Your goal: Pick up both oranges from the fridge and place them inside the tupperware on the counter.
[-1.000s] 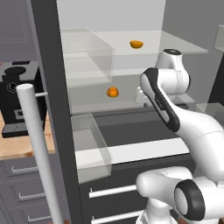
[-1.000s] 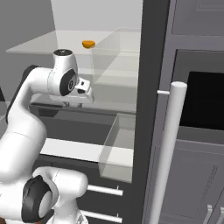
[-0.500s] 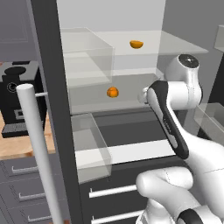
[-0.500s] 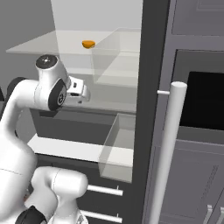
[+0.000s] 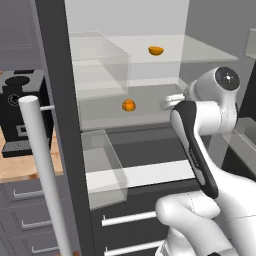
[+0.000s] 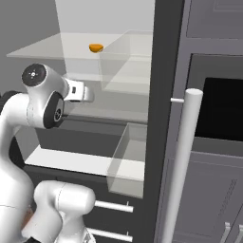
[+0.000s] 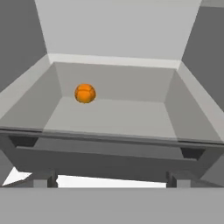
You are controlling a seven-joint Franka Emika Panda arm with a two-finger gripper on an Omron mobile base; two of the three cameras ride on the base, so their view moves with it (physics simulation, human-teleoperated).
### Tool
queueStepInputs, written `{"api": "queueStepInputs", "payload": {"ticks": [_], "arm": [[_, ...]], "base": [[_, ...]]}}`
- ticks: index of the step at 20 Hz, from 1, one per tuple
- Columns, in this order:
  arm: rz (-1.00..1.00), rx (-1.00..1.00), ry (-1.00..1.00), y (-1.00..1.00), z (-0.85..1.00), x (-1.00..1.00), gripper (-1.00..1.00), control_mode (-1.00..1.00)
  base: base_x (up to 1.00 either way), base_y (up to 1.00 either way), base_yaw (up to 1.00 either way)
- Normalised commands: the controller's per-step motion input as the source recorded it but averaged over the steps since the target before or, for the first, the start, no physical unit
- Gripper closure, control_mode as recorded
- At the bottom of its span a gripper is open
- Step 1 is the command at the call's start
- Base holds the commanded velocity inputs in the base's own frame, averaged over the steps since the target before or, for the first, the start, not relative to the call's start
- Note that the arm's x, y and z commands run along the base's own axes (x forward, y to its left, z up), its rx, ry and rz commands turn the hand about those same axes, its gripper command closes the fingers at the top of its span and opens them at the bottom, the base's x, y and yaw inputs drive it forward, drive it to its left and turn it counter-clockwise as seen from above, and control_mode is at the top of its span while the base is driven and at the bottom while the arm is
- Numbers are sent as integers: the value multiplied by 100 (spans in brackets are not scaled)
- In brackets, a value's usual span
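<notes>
Dark grey frames the open fridge point(image 5: 57, 100), its pale interior crossed by clear glass shelves and bins; a long light-grey handle point(image 5: 45, 175) stands in front at the left of the left base view; tan wood-grain counter point(image 5: 25, 167) lies beside it, bearing a black appliance point(image 5: 22, 112); the white arm point(image 5: 210, 115) reaches toward the middle shelf with the gripper point(image 6: 88, 93) at its front edge, and I cannot tell whether its fingers are spread or together; one orange point(image 5: 128, 105) sits on the middle shelf, well apart from the gripper, left of centre in the hand view point(image 7: 85, 93); the other orange point(image 5: 156, 50) rests on the upper shelf point(image 6: 96, 47).
</notes>
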Motion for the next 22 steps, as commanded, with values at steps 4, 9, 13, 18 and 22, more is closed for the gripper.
{"api": "queueStepInputs", "payload": {"ticks": [4,9,13,18,22], "arm": [[-12,0,0,0,65,0,-100,-100],[-11,0,0,0,54,0,-100,-100],[-3,2,-4,0,38,0,-100,-100],[0,5,-5,0,29,1,-100,-100],[0,7,-5,0,24,23,-100,-100]], "base": [[0,0,0],[0,0,0],[0,0,0],[0,0,0],[0,0,0]]}}
